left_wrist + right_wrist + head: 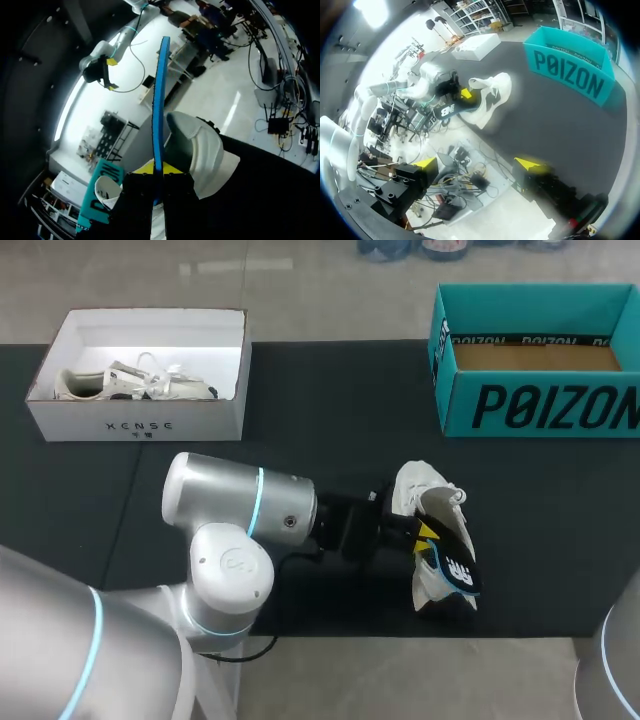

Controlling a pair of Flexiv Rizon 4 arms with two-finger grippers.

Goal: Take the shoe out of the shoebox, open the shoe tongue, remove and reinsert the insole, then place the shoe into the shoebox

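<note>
The white sneaker (418, 488) sits near the front edge of the dark table (300, 420), well apart from the open teal shoebox (540, 405) at the far right. Its black, blue-edged insole (455, 565) is pinched in my left claw (426, 533), right against the sneaker.

A white box (140, 425) sits at the far left corner of the black table (330, 410), with a pale laced sneaker (130, 385) lying inside it
</note>
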